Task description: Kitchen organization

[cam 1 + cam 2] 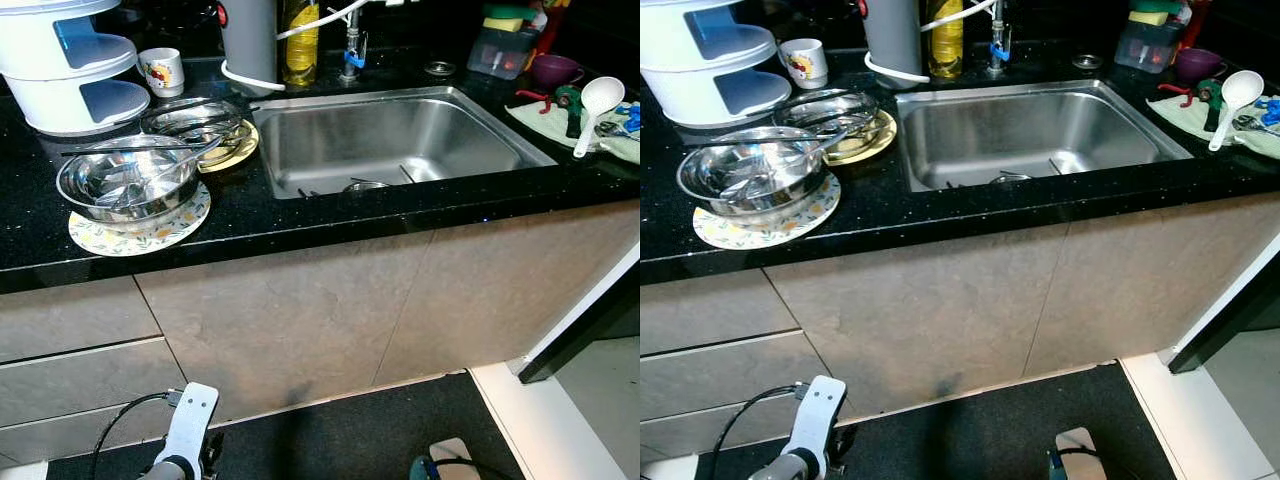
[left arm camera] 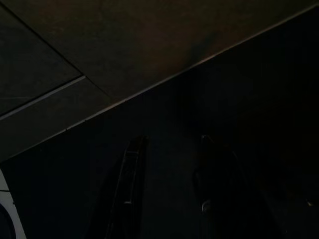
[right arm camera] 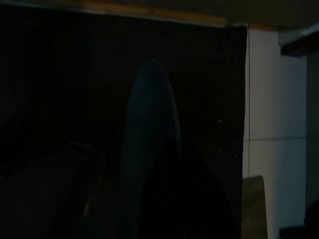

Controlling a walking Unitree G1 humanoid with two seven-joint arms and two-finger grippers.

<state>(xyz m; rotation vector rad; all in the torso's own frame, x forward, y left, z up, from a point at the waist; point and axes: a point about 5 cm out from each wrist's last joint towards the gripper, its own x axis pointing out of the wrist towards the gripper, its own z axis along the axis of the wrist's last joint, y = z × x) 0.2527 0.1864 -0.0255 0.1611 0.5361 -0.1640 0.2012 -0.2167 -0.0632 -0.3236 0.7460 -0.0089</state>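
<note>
Left eye view: steel bowl [image 1: 128, 183] on plate [image 1: 140, 233], probably slick and light, best grabbed at rim. Left gripper [image 2: 167, 191] spread, empty; right gripper unclear.

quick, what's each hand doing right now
Left hand: open, empty, hanging low before the grey cabinet front.
Right hand: hanging idle; cannot tell.

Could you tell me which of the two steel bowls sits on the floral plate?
The nearer bowl, on the floral plate; the farther bowl sits on a yellow plate.

Sink [image 1: 400, 140] set frame centre in counter [image 1: 300, 215]; bowl [image 1: 128, 182] on plate [image 1: 140, 232] at left; ladle [image 1: 597, 108] upper right.
</note>
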